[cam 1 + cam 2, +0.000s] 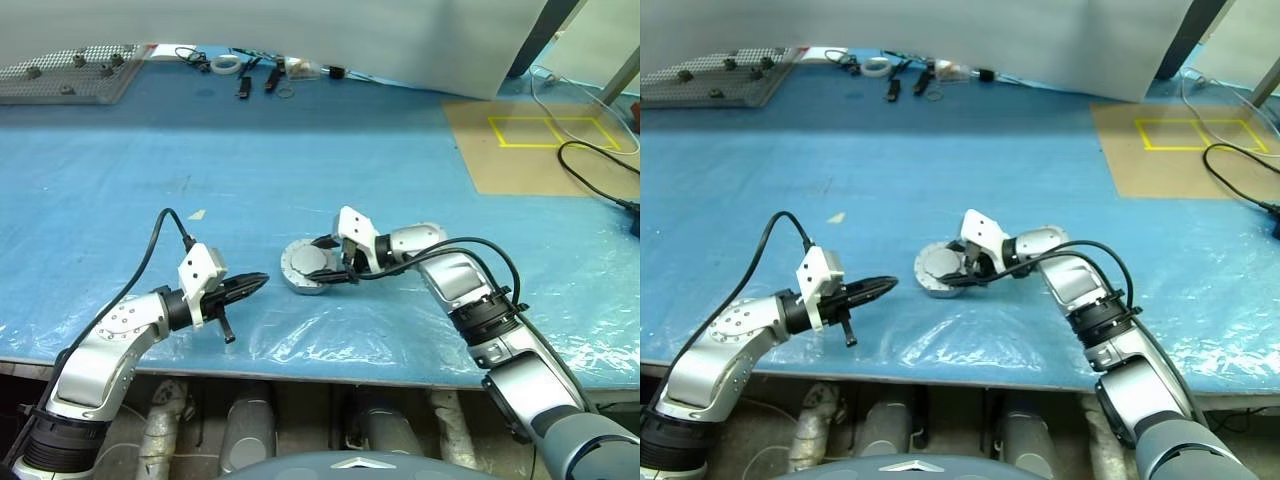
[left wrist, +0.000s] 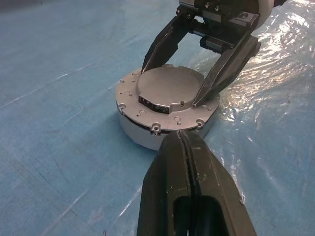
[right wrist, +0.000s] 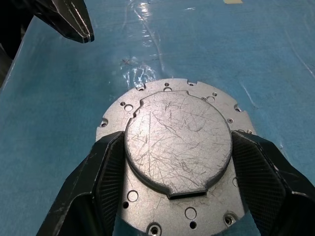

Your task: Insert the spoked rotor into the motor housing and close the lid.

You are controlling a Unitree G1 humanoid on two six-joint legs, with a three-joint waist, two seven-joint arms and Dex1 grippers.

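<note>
Since the lid [image 3: 178, 147] already sits plain-face up on the motor housing [image 2: 147, 132] on the desk [image 1: 300, 150], the rotor is presumably inside; the right end effector [image 3: 177, 162] straddles the lid's raised centre, the left end effector [image 2: 184, 147] closed and empty

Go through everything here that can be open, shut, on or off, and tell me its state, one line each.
lid: on the motor housing, plain grey face up.
motor housing: closed, resting on the blue table cover.
right gripper: shut on lid, fingers at its raised centre's edge.
left gripper: shut, empty, beside the housing.
</note>
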